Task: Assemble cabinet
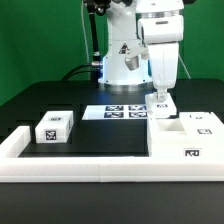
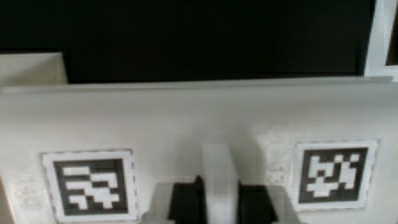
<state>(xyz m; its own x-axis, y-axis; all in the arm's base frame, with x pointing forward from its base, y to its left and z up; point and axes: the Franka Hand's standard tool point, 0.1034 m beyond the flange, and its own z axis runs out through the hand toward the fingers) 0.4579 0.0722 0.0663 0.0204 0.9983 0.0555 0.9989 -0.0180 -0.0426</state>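
The cabinet is a large white box with square compartments and tags, lying at the exterior view's right against the front rail. My gripper reaches straight down onto its far end, where a small tagged face shows under the fingers. In the wrist view a wide white cabinet face carries two tags. My dark fingers stand close on either side of a thin white rib and grip it.
A small white tagged block sits at the exterior view's left. The marker board lies on the black mat. A long low white border rail runs along the front. The robot base stands at the back.
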